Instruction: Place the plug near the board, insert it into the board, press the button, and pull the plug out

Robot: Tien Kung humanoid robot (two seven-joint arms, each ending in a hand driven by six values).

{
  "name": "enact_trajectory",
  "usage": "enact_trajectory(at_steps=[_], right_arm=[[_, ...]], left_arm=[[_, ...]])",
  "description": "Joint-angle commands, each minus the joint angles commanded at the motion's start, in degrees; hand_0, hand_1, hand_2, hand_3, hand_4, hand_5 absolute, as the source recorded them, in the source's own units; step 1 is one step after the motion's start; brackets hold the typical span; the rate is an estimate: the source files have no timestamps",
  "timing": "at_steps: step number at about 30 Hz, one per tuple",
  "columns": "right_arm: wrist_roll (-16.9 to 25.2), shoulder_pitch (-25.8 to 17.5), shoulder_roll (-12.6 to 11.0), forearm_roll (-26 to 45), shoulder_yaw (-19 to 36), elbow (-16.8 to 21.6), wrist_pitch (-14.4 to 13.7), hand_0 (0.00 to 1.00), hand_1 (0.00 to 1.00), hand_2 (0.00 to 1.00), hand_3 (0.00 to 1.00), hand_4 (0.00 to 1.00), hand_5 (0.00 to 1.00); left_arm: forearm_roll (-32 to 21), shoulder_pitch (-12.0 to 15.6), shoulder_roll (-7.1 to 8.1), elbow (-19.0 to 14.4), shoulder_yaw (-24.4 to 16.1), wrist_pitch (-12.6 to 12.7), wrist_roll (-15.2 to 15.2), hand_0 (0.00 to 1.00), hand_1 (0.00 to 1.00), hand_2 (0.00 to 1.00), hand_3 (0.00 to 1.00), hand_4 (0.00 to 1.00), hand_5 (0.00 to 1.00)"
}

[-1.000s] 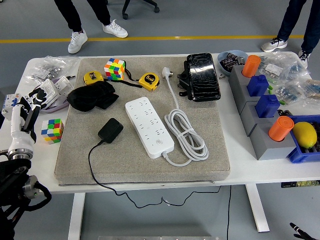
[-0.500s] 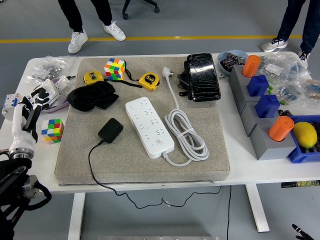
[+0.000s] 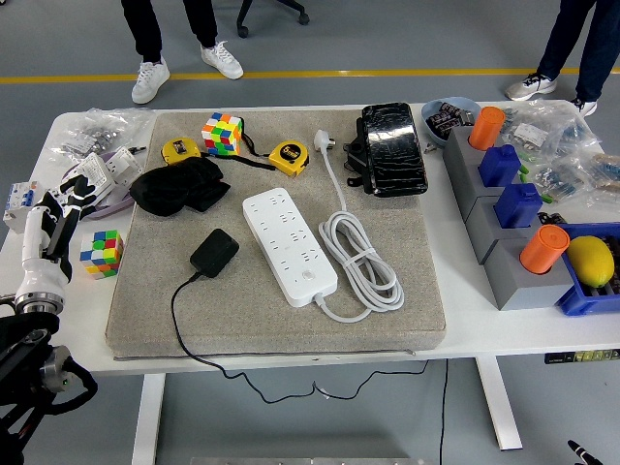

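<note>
black boxy plug adapter (image 3: 214,252) on grey mat, just left of white power strip (image 3: 289,245), untouched; left hand (image 3: 68,199) at counter's left edge, fingers loose, empty; risk imo: reach clips rubik's cube (image 3: 101,251), thin cable snags

Black plug (image 3: 214,253) flat on mat, just left of white board (image 3: 289,245), unplugged

The left hand (image 3: 60,208) has drifted slightly left and toward the table's near edge, and the two people standing beyond the far side have shifted their feet a little.
</note>
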Motion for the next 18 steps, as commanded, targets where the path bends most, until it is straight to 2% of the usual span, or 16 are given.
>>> enact_trajectory(at_steps=[18], right_arm=[[-0.02, -0.14, 0.15, 0.24, -0.01, -0.05, 0.00, 0.568, 0.640, 0.619, 0.548, 0.959, 0.539]], left_arm=[[0.20, 0.20, 0.01, -0.37, 0.10, -0.11, 1.04, 0.657, 0.688, 0.708, 0.724, 0.930, 0.704]])
